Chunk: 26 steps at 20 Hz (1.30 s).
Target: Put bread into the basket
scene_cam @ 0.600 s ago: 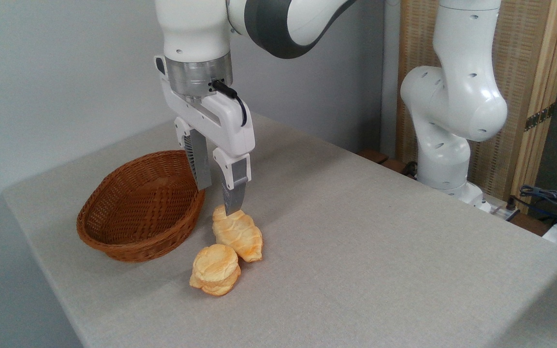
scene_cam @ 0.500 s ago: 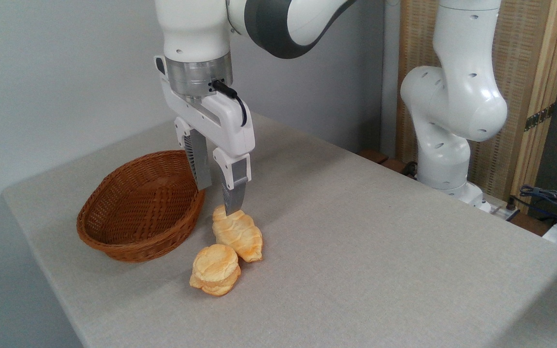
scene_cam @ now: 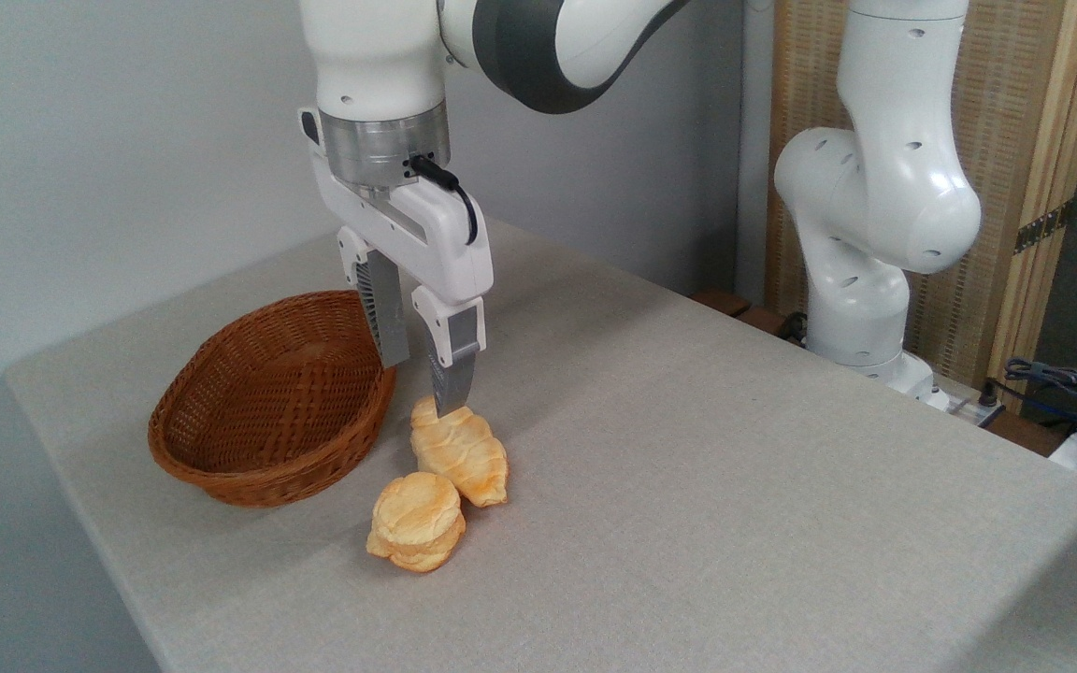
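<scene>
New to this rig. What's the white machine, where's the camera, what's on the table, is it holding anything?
The white machine is a jointed robot arm mounted beside the table. A single fixed camera looks down at the table from one corner. At the arm's tip is a two-finger claw, pointing straight down with its fingers apart.

On the grey cloth lie an oval brown wicker basket, which looks empty, and next to it two pieces of bread: a long croissant-like roll and a round layered bun, side by side and seemingly touching.

Nothing is held. One fingertip hovers well above the table, only overlapping the far end of the roll in the view, the other is in front of the basket's rim; the claw has not closed on anything.
</scene>
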Tool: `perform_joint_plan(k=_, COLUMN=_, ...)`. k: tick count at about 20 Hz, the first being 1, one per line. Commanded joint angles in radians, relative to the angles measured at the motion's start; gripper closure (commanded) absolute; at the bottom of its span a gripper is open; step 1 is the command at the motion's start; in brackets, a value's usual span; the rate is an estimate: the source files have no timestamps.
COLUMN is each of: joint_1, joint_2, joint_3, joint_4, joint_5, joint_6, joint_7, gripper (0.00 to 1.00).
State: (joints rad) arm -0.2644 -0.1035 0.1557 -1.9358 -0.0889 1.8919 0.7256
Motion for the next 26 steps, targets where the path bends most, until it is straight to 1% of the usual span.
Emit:
perform_joint_plan(k=1, joint_1=-0.018, joint_2=0.025, joint_3=0.013, joint_4=0.012, joint_5=-0.017, joint_6=0.016, joint_7=0.018, gripper=0.0)
perform_joint_plan(k=7, joint_1=-0.022, joint_2=0.037, joint_3=0.012, joint_4=-0.089, joint_5=-0.015, joint_6=0.222, joint_7=0.02, gripper=0.0)
perform_joint_plan(k=8, joint_1=-0.022, joint_2=0.042, joint_3=0.012, joint_4=-0.095, joint_5=-0.014, joint_6=0.233, joint_7=0.024, gripper=0.0)
perform_joint_plan(k=9, joint_1=-0.021, joint_2=0.048, joint_3=0.012, joint_4=-0.097, joint_5=0.0, joint_6=0.234, joint_7=0.038, gripper=0.0)
perform_joint_plan(k=11, joint_1=-0.009, joint_2=0.057, joint_3=0.016, joint_4=-0.097, joint_5=0.049, joint_6=0.234, joint_7=0.087, gripper=0.0)
perform_joint_plan(k=12, joint_1=-0.007, joint_2=0.065, joint_3=0.019, joint_4=-0.095, joint_5=0.058, joint_6=0.234, joint_7=0.101, gripper=0.0)
perform_joint_plan(k=14, joint_1=-0.006, joint_2=0.093, joint_3=0.019, joint_4=-0.097, joint_5=0.069, joint_6=0.242, joint_7=0.103, gripper=0.0)
perform_joint_plan(k=19, joint_1=-0.006, joint_2=0.145, joint_3=0.019, joint_4=-0.104, joint_5=0.074, joint_6=0.279, joint_7=0.103, gripper=0.0)
perform_joint_plan(k=21, joint_1=0.002, joint_2=0.165, joint_3=0.019, joint_4=-0.104, joint_5=0.103, joint_6=0.303, joint_7=0.101, gripper=0.0)
perform_joint_plan(k=26, joint_1=0.004, joint_2=0.185, joint_3=0.019, joint_4=-0.104, joint_5=0.104, joint_6=0.305, joint_7=0.101, gripper=0.0)
